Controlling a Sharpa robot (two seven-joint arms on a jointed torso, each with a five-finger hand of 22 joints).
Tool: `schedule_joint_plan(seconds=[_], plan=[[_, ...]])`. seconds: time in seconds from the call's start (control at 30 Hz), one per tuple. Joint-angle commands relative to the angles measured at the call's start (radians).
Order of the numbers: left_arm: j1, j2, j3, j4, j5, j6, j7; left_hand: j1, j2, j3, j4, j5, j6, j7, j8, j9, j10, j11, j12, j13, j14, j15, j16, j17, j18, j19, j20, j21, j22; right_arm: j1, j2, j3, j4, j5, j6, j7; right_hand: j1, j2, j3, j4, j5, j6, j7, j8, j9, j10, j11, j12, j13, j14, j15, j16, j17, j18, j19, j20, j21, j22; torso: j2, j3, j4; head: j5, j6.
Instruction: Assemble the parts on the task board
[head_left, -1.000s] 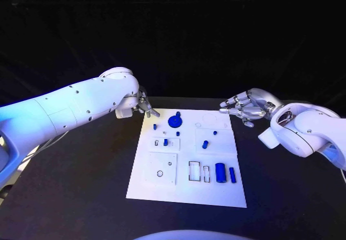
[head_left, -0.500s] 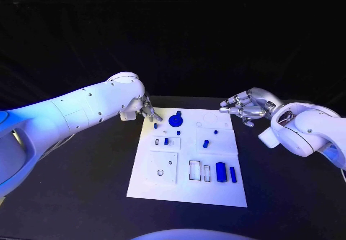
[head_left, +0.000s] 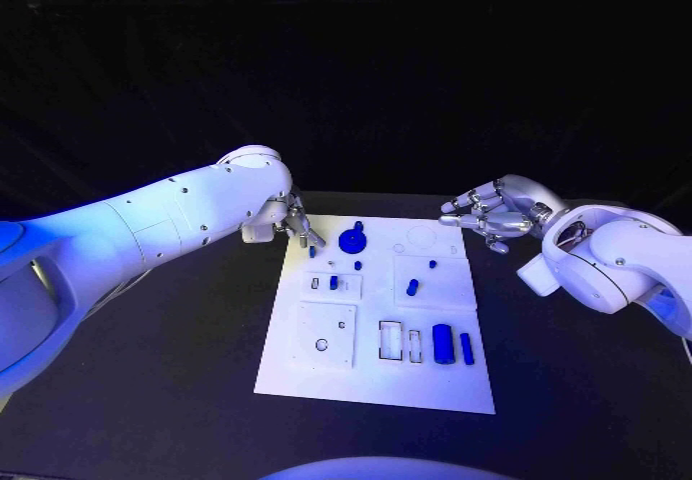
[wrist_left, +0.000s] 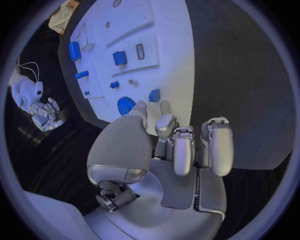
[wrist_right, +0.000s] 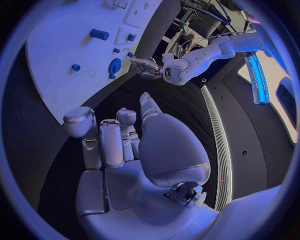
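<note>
A: The left hand (head_left: 296, 226), fingers nearly closed and empty, hovers just beside the small peg (head_left: 312, 252) on the board (head_left: 375, 375); the gear (head_left: 351, 240) is near.
B: It should pinch squarely. The right hand (head_left: 490, 217) is curled, holding nothing.

One task board (head_left: 378, 372), two hands — left (head_left: 296, 224), right (head_left: 488, 214) — about nine blue parts (head_left: 441, 343).

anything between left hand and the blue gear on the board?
One small blue part sits near the task board edge, between the left hand thumb and fingertips, not toward the blue gear. The left wrist view shows it best; otherwise bare white board.
</note>
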Motion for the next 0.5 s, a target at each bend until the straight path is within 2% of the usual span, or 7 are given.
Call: schedule_joint_plan(seconds=[0.03, 0.5], plan=[[-0.001, 0.004, 0.000, -0.001, -0.004, 0.041, 0.009, 0.006, 0.008, -0.006, -0.001, 0.001, 0.008, 0.002, 0.004, -0.002, 0.009, 0.000, 0.006, 0.002, 0.105, -0.003, 0.002, 0.263, 0.004, 0.052, 0.004, 0.007, 0.165, -0.001, 0.001, 0.000, 0.000, -0.004, 0.010, 0.009, 0.003, 0.006, -0.006, -0.003, 0.003, 0.001, 0.001, 0.005, 0.001, -0.008, 0.001, -0.003, -0.001, 0.033, -0.007, -0.004, -0.001, 0.018, -0.007, -0.002, -0.007, -0.001, 0.000, 0.0004, 0.0003, 0.001, -0.001], [-0.001, 0.006, -0.001, -0.001, -0.002, 0.052, 0.007, 0.041, 0.024, -0.004, -0.004, 0.003, 0.015, -0.001, 0.007, -0.007, 0.011, -0.003, 0.009, 0.003, 0.105, -0.006, 0.002, 0.263, 0.003, 0.054, 0.002, 0.009, 0.169, -0.001, 0.002, 0.000, 0.000, -0.004, 0.011, 0.009, 0.006, 0.008, -0.007, -0.003, 0.006, 0.001, 0.001, 0.005, 0.002, -0.009, 0.001, -0.003, -0.002, 0.033, -0.007, -0.004, -0.002, 0.018, -0.007, -0.002, -0.008, -0.002, 0.000, 0.0005, 0.0001, 0.002, -0.003]])
